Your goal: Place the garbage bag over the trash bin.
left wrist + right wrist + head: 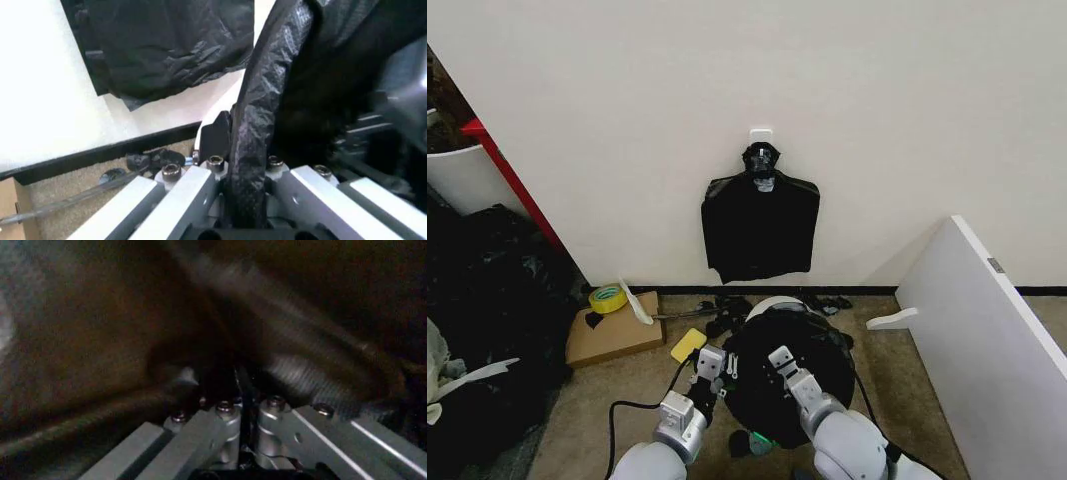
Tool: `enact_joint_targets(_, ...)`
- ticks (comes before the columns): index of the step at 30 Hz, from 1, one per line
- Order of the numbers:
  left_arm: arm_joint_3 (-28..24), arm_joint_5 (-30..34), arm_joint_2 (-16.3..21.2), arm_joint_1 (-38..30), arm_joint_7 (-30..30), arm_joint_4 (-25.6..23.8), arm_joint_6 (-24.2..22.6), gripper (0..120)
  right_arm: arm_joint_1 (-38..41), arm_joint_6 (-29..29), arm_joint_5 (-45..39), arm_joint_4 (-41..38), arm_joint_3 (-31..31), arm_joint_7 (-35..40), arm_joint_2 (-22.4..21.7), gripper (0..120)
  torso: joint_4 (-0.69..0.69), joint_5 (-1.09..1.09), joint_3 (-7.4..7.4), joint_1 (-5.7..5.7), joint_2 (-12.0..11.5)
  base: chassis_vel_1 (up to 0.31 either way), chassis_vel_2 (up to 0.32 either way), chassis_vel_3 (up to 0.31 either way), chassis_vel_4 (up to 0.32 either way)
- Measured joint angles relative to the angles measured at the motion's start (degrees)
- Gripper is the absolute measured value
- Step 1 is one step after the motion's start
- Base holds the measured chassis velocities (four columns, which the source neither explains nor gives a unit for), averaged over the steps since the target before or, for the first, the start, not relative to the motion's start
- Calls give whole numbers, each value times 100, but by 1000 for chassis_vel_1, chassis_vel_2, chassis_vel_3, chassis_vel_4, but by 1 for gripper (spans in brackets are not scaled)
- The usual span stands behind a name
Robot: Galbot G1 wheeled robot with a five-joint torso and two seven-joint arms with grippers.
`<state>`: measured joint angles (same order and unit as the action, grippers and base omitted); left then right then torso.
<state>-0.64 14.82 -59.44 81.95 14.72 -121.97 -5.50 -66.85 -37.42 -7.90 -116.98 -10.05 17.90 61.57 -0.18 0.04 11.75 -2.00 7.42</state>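
The black garbage bag lies draped over the mouth of the trash bin, whose cream-white rim shows at the far side. At the bin's left edge, my left gripper is shut on a fold of the bag. In the left wrist view this crinkly black fold runs up from between the shut gripper. My right gripper sits over the bin's near middle, also shut on the bag. The right wrist view has dark plastic all around the gripper.
A flat black bundle hangs from a wall hook behind the bin. A cardboard box with a yellow tape roll lies left of the bin. A white board leans at the right. A heap of black plastic fills the left.
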Motion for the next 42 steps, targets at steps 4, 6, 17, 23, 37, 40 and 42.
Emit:
enact_joint_targets(4,2,-5,-17,3,7,9,11,0,175,-10,68,276,-85,11,89,0,0,0,0,0,0,0,0,0,0)
enact_joint_targets(6,6,3,-26,-1,11,10,11,0,206,-1,112,331,-97,3,110,0,0,0,0,0,0,0,0,0,0)
enact_joint_targets(17,42,175,-61,-36,34,-15,-11,0,473,306,806,700,-171,-159,201,0,0,0,0,0,0,0,0,0,0)
enact_joint_targets(23,75,403,-89,-87,142,28,-46,0,242,316,810,350,-113,-294,32,0,-1,0,0,0,0,0,0,0,0)
enact_joint_targets(37,63,401,-48,39,58,-182,-21,0,181,190,915,587,-257,-354,160,0,-1,0,0,0,0,0,0,0,0)
enact_joint_targets(40,66,346,-26,80,30,-209,-13,0,295,201,939,649,-254,-320,187,0,0,0,0,0,0,0,0,0,0)
enact_joint_targets(42,54,288,-29,99,15,-210,-1,0,399,234,939,716,-210,-231,201,0,1,1,0,0,0,0,0,0,0)
